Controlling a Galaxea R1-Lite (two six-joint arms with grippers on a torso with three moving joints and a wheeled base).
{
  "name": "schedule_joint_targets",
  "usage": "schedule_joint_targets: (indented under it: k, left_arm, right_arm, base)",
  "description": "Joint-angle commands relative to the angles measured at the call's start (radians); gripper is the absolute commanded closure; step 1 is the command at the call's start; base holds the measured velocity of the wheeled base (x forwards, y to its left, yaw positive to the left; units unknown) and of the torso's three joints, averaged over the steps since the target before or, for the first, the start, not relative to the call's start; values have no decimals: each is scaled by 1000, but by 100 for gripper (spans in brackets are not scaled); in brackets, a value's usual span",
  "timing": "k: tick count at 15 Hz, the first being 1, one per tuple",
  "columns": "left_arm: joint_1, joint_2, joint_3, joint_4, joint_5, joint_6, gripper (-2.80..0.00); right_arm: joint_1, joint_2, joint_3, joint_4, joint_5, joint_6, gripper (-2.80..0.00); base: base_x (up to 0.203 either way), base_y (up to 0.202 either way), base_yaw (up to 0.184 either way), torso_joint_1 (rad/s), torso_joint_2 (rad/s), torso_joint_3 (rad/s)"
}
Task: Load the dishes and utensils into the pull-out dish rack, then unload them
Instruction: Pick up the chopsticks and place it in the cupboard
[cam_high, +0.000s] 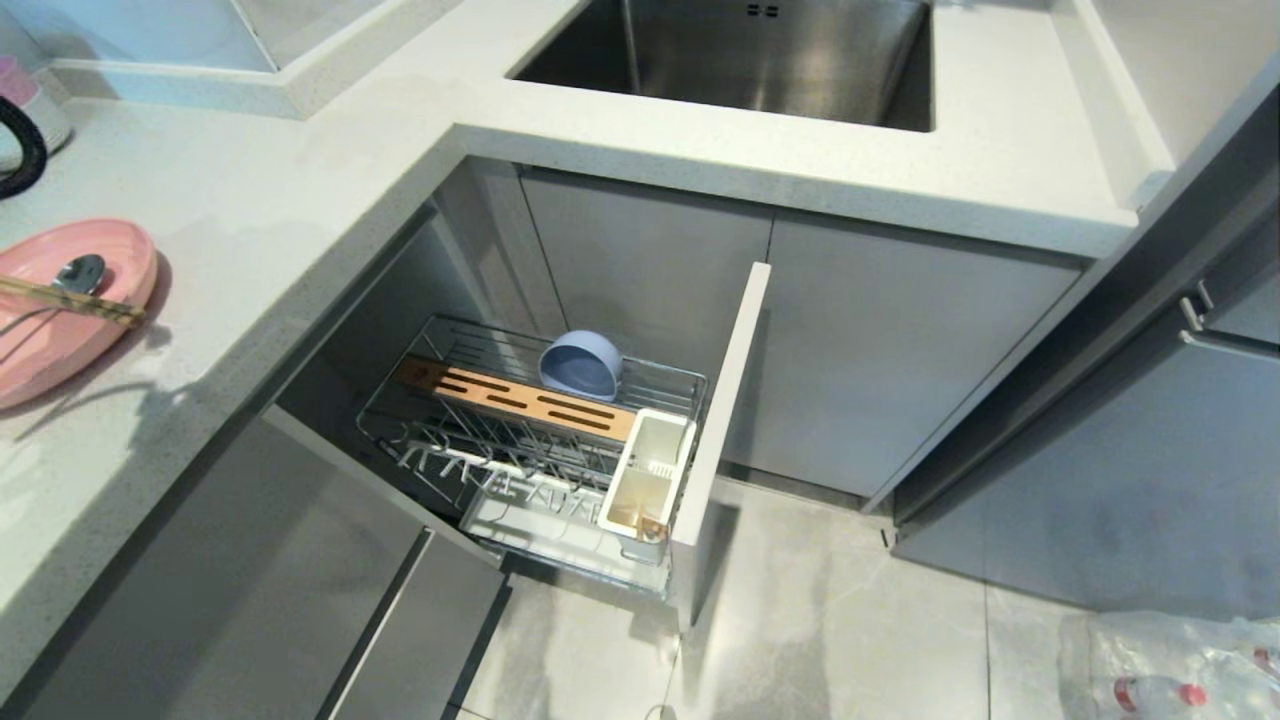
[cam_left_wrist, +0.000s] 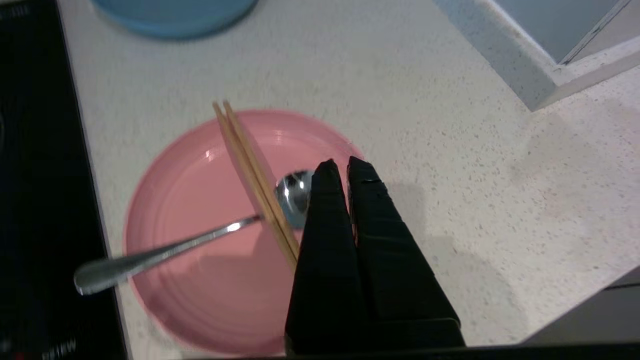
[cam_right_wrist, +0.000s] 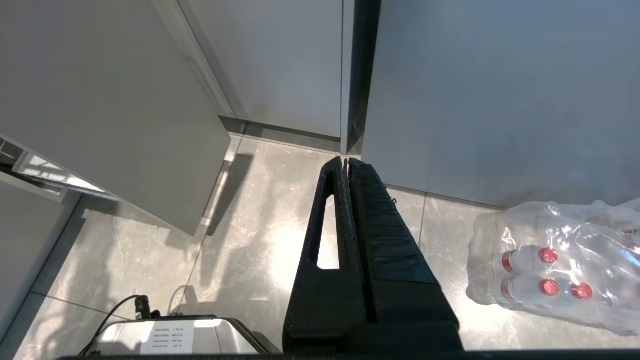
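While the blue bowl (cam_high: 581, 364) already sits in the pull-out rack (cam_high: 530, 440), I hover my closed, empty left claw (cam_left_wrist: 341, 167) over the pink plate (cam_left_wrist: 210, 280) on the bench (cam_left_wrist: 450, 150), which carries the chopsticks (cam_left_wrist: 255, 175) and spoon (cam_left_wrist: 165, 252), ready for pickup; my right claw (cam_right_wrist: 346, 162) hangs closed over the floor.

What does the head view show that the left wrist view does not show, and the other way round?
Only the head view shows the pull-out dish rack open under the counter, with the pale blue bowl lying in it, the white utensil caddy, and the sink.

Only the left wrist view shows the left claw, shut, over the plate's edge by the spoon's bowl, and a black cooktop.

Both show the pink plate on the counter, with the chopsticks and metal spoon lying across it.
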Motion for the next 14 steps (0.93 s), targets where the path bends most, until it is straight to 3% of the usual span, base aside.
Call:
schedule_joint_targets:
  k: [1,5,8,10,12,14]
  left_arm:
    - [-4,46,-64,134,4,-82,0]
    - [57,83,-81,226,-32,-99,0]
    - [101,83,-99,332,-146,-103,0]
    - [123,77,-58,414,-196,-164,0]
    - [187,68,53,417,-318,-220,0]
    - [260,45,20,388,-428,-238,0]
  right_arm:
    - [0,2,0,0,0,0,0]
    - [0,2,0,0,0,1,0]
    - [0,2,0,0,0,0,0]
    - [0,2,0,0,0,0,0]
    - [0,2,0,0,0,0,0]
    - [0,2,0,0,0,0,0]
  base:
    - [0,0,0,0,0,0]
    - [0,0,0,0,0,0]
    - [0,0,0,0,0,0]
    - [0,0,0,0,0,0]
    - [0,0,0,0,0,0]
    - [0,0,0,0,0,0]
